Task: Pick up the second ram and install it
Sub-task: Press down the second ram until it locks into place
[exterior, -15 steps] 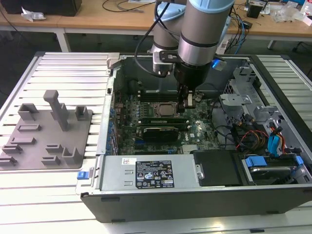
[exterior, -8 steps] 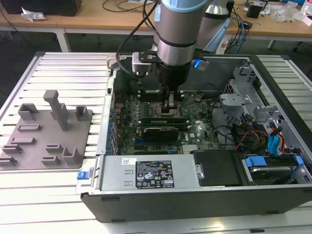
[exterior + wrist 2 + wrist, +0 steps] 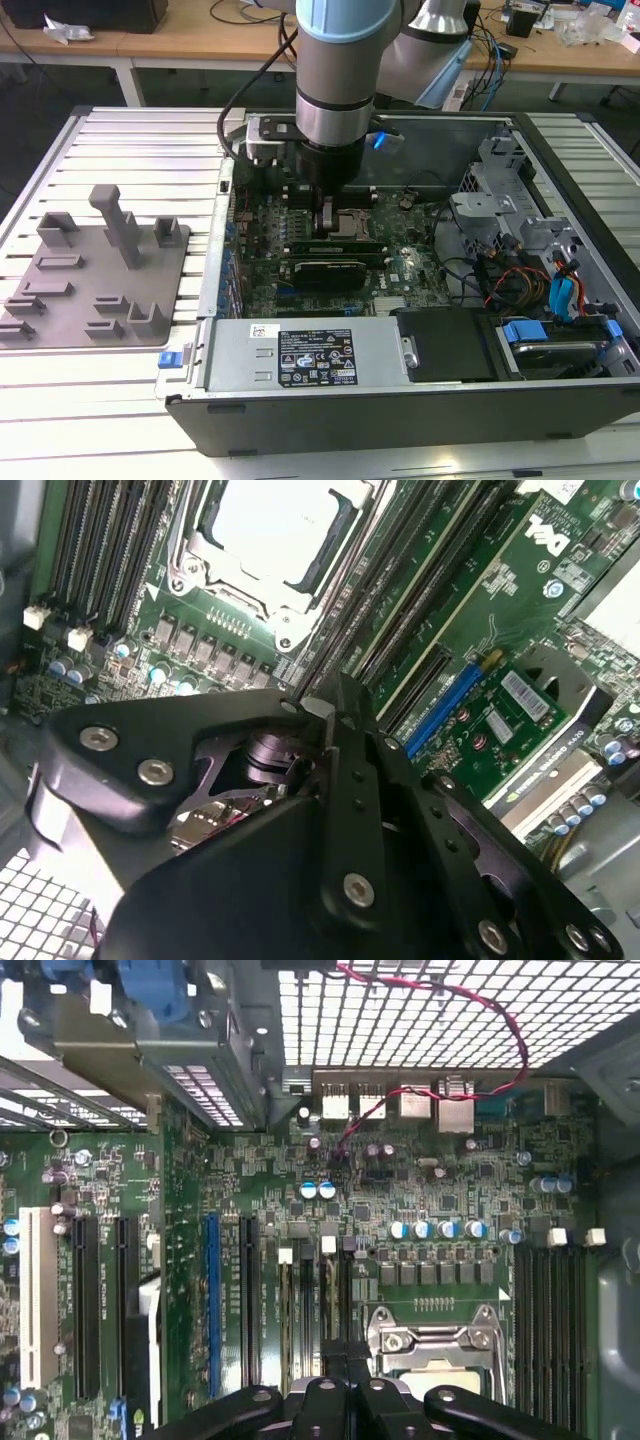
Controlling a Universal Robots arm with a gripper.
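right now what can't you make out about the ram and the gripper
- Fingertips: in both wrist views the gripper's own black body covers them, so open or shut is unclear.
- Memory slots: their near ends are covered by the gripper body in the first wrist view, so seating cannot be judged.
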